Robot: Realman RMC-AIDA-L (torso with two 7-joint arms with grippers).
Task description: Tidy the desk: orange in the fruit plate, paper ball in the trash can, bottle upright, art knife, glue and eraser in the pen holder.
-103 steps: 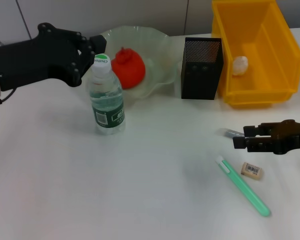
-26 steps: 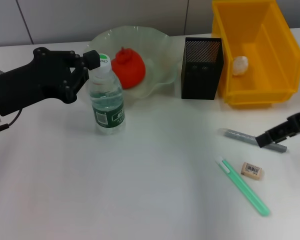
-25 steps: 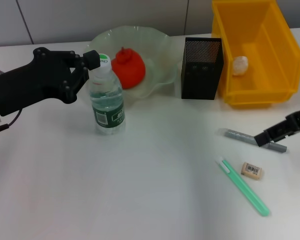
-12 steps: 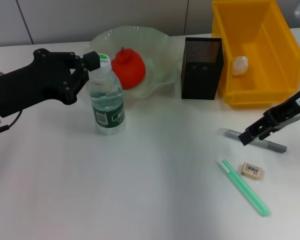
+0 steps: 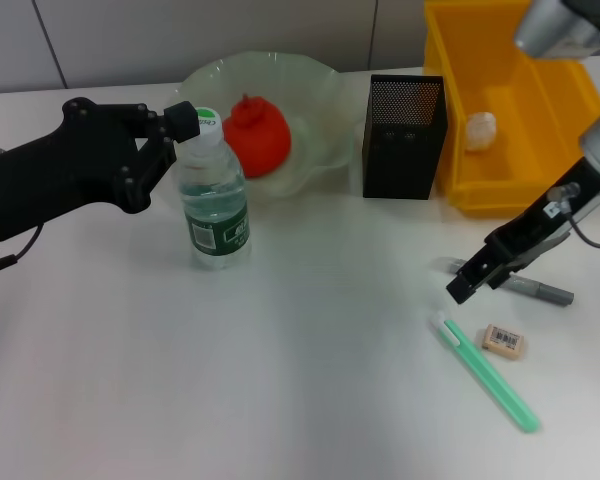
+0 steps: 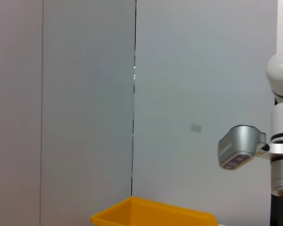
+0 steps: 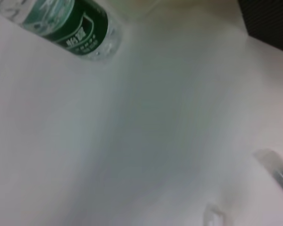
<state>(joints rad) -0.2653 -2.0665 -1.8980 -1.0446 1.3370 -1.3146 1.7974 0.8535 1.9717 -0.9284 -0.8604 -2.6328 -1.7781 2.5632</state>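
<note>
the right tool hovered over the grey pen-like stick, its grip state impossible to tell. the left tool was beside the bottle cap at nine o'clock, its jaws shut. a clean pick likely needed the right tool centred across the stick.

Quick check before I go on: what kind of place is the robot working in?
Probably a staged office desk in a lab: a white tabletop before grey wall panels, with a black square metal-mesh pen holder, a tiny beige eraser and a large bright-yellow plastic trash can.
</note>
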